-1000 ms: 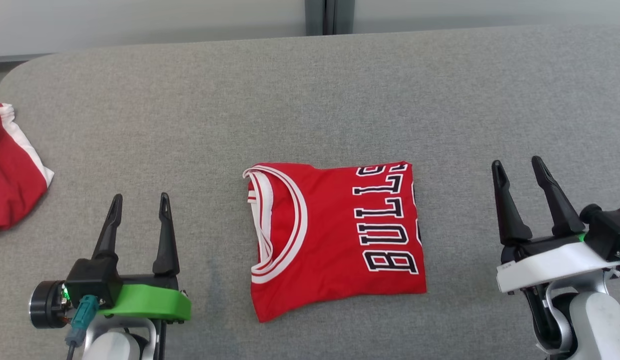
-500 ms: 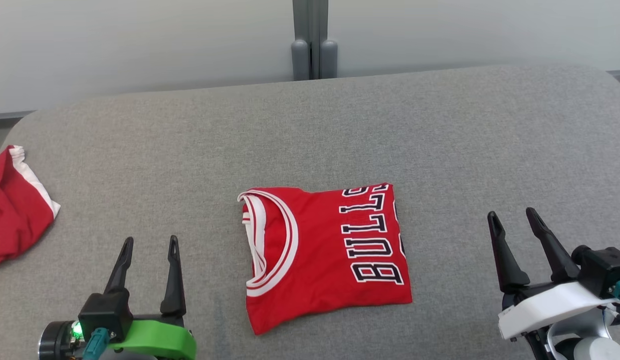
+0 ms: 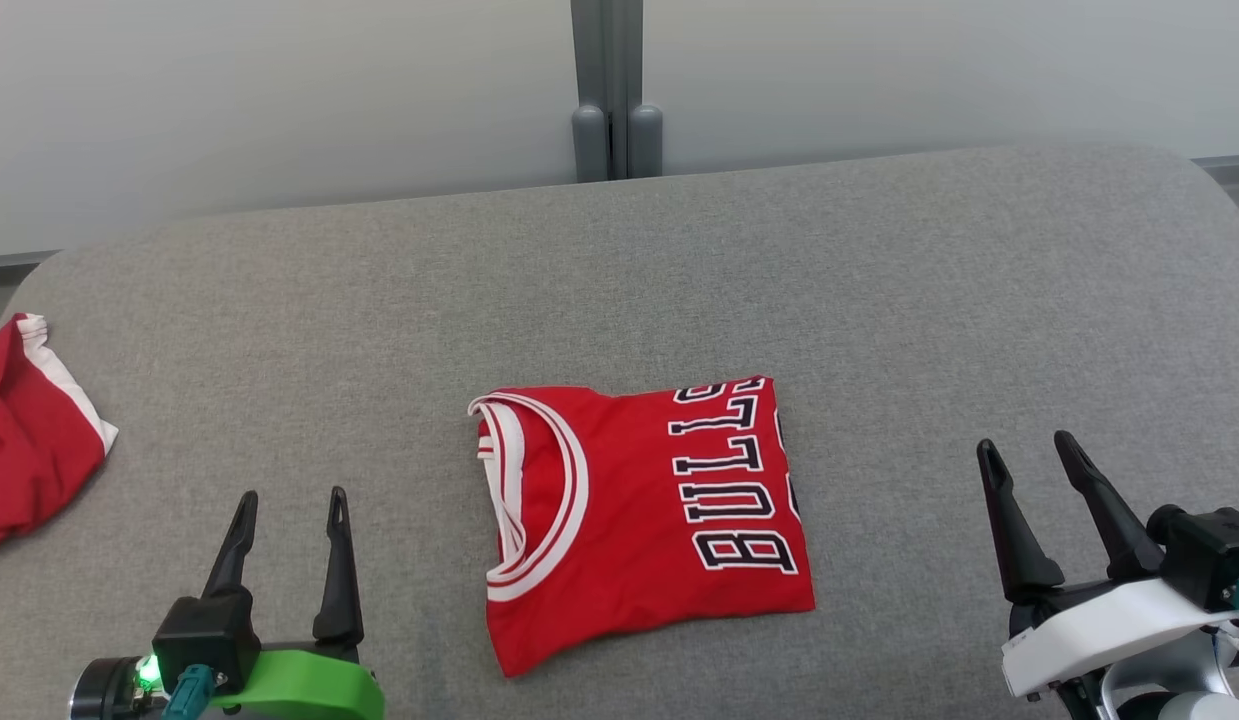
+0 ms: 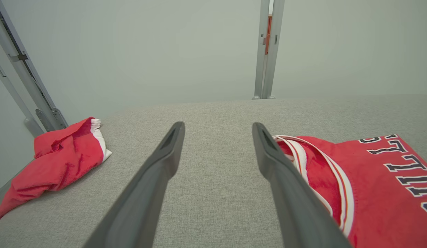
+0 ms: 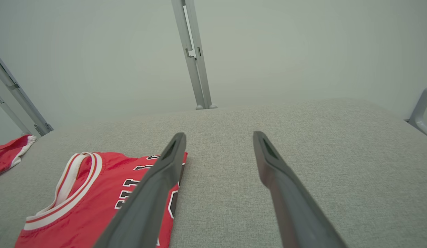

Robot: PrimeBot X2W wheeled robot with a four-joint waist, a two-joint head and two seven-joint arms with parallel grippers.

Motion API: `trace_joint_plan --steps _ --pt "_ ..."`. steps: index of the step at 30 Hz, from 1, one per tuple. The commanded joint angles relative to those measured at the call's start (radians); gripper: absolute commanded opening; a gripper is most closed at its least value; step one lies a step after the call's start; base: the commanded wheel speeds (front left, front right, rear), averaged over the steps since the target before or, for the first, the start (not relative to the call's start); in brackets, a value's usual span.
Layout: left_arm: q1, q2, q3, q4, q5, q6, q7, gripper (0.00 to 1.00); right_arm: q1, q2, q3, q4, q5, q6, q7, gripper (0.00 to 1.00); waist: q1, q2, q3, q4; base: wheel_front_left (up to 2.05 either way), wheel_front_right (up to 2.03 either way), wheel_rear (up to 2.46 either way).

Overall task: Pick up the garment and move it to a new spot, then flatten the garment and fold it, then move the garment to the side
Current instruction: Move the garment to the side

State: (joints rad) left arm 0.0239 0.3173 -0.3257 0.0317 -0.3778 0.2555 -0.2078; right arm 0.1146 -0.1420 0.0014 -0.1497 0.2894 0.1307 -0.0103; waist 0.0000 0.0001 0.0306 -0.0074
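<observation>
Far left on the grey padded table (image 3: 879,300): a crumpled red cloth (image 3: 29,440) with a white stripe, then the left gripper (image 3: 291,495) at lower left, 2 dark fingers spread apart, clamping nothing. In the middle: the folded red jersey (image 3: 639,520), lying flat, white-trimmed neckline toward the left, black lettering toward the right. Lower right: the right gripper (image 3: 1026,442), 2 fingers likewise apart and empty, near the jersey's lettered edge, not touching.

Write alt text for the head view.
A folded red jersey lies flat on the grey surface, between the left gripper and right gripper, both with jaws open. A crumpled red garment sits far left.
</observation>
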Motion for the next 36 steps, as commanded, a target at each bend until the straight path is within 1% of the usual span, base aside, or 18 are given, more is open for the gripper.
trace_joint_plan --steps 1,11,15,19,21,28,32,36 --pt "0.008 0.005 0.004 0.000 -0.009 0.005 -0.004 1.00 -0.001 0.000 0.001 -0.005 -0.004 0.000 -0.001 1.00 0.0000 -0.0001 0.001 -0.001 0.00 0.00 0.00" --pt "-0.007 0.005 0.001 -0.005 -0.015 0.004 -0.009 1.00 -0.010 -0.004 0.002 -0.009 0.001 0.000 0.009 1.00 0.0000 -0.0001 0.015 0.006 0.00 0.00 0.00" --pt "-0.048 0.005 0.003 -0.011 -0.008 -0.001 -0.014 1.00 -0.034 -0.012 0.006 -0.005 0.001 0.000 0.017 1.00 0.0000 -0.0001 0.060 0.027 0.00 0.00 0.00" --pt "-0.094 -0.010 0.000 -0.016 -0.001 -0.009 -0.026 1.00 -0.067 -0.027 0.034 0.035 0.009 0.000 0.023 1.00 0.0000 -0.0001 0.120 0.063 0.00 0.00 0.00" --pt "-0.120 -0.015 -0.009 -0.017 0.010 -0.010 -0.031 1.00 -0.090 -0.031 0.061 0.067 0.016 0.000 0.025 1.00 0.0000 -0.0001 0.150 0.085 0.00 0.00 0.00" --pt "-0.213 -0.055 -0.024 0.022 0.021 -0.044 -0.049 1.00 -0.179 -0.040 0.169 0.251 0.051 0.000 0.013 1.00 0.0000 -0.0001 0.226 0.159 0.00 0.00 0.00" --pt "-0.240 -0.075 -0.022 0.043 0.028 -0.057 -0.055 1.00 -0.231 -0.037 0.211 0.369 0.076 0.000 -0.004 1.00 0.0000 -0.0001 0.246 0.184 0.00 0.00 0.00" --pt "-0.240 -0.086 -0.014 0.053 0.036 -0.064 -0.058 1.00 -0.274 -0.035 0.233 0.463 0.096 0.000 -0.023 1.00 0.0000 -0.0001 0.251 0.191 0.00 0.00 0.00"
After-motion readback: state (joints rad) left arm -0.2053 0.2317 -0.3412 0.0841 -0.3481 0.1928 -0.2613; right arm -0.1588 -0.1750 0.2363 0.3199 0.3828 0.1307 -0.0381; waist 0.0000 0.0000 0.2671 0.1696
